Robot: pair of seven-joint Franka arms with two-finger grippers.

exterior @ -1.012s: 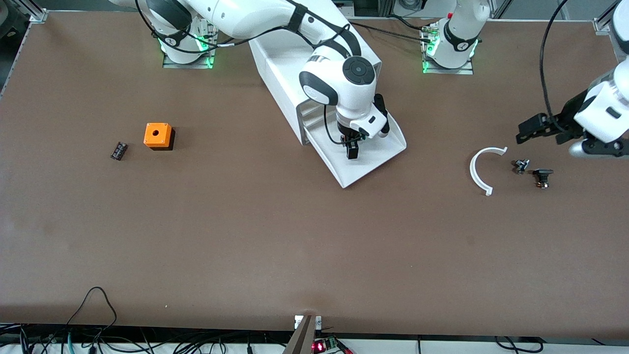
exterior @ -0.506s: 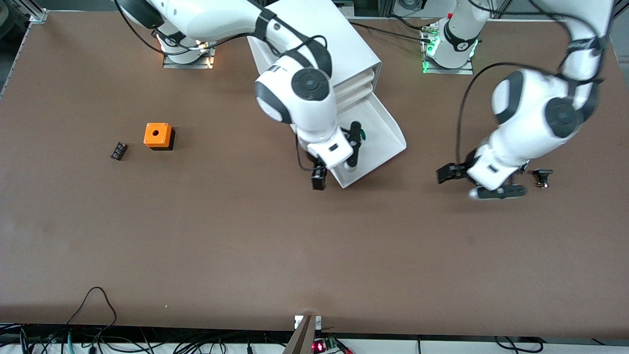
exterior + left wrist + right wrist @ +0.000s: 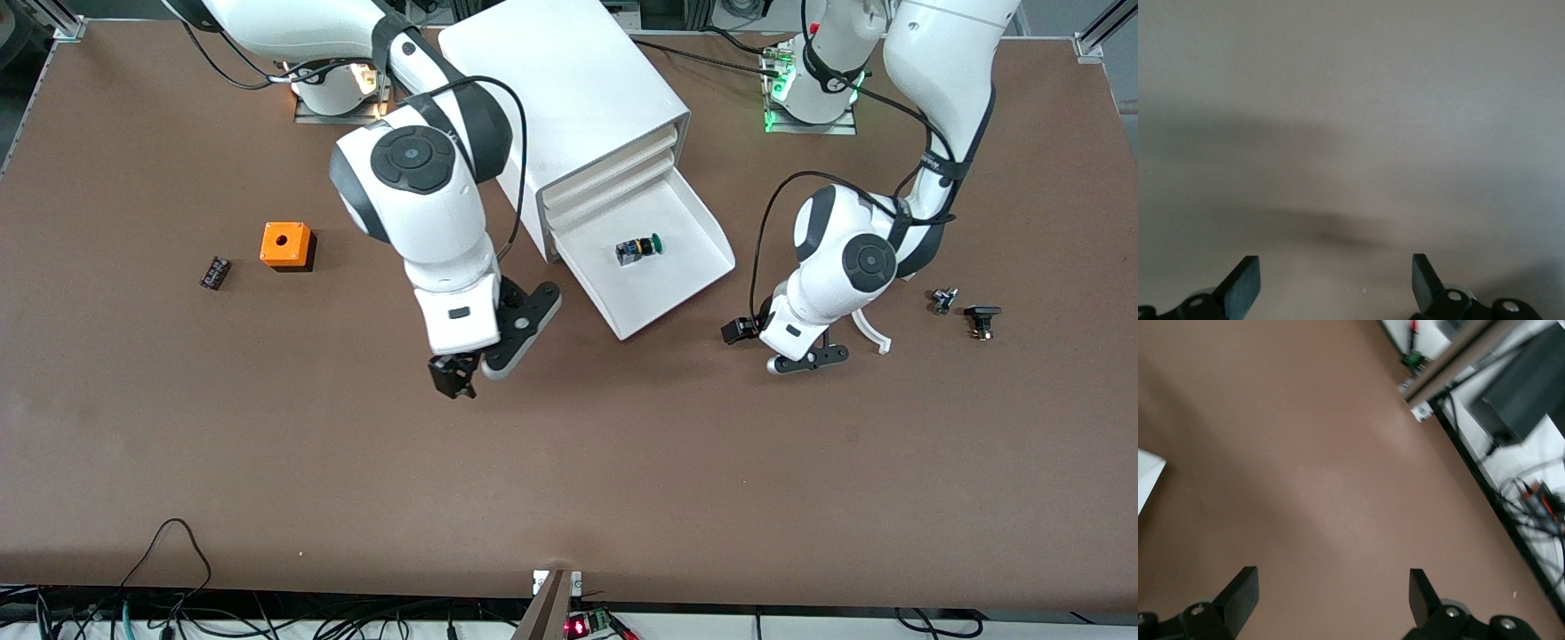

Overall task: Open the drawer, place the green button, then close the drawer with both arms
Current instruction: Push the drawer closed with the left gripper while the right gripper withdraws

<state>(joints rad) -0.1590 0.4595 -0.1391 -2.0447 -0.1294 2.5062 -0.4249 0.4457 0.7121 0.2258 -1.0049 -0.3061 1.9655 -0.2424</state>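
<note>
**One step left: drawer open, button inside, both grippers empty**

One button (image 3: 641, 248) lies on its side in the drawer (image 3: 689, 267), roughly mid-tray, green cap toward the left arm's end of the table, dark body toward the right arm's end. The drawer, lowest of three in the white cabinet (image 3: 569, 98), is pulled well out, its long axis running diagonally from the cabinet toward the front camera. Your closing push has to go back along that diagonal, against the drawer's front lip, which is the edge lowest in the front view.

Left gripper (image 3: 772, 347) hovers over bare table just off the drawer's front corner, on the left arm's end; fingers spread, nothing between them. Right gripper (image 3: 453, 375) hovers over bare table toward the right arm's end, also spread and empty. Judgement: the left gripper looks nearer the front lip, so it's the likelier pusher.

Farther out: a white curved piece (image 3: 871, 331) beside the left arm's wrist, two small dark parts (image 3: 965, 307) past it, an orange cube (image 3: 285, 244) and a small black part (image 3: 214, 272) toward the right arm's end.

View difference: only the front view shows drawer and button. Left wrist view gives just spread fingertips (image 3: 1243, 283) over blank table. Right wrist view shows spread fingertips (image 3: 1241, 590), table, and a white corner at the frame edge, probably the drawer.
</note>
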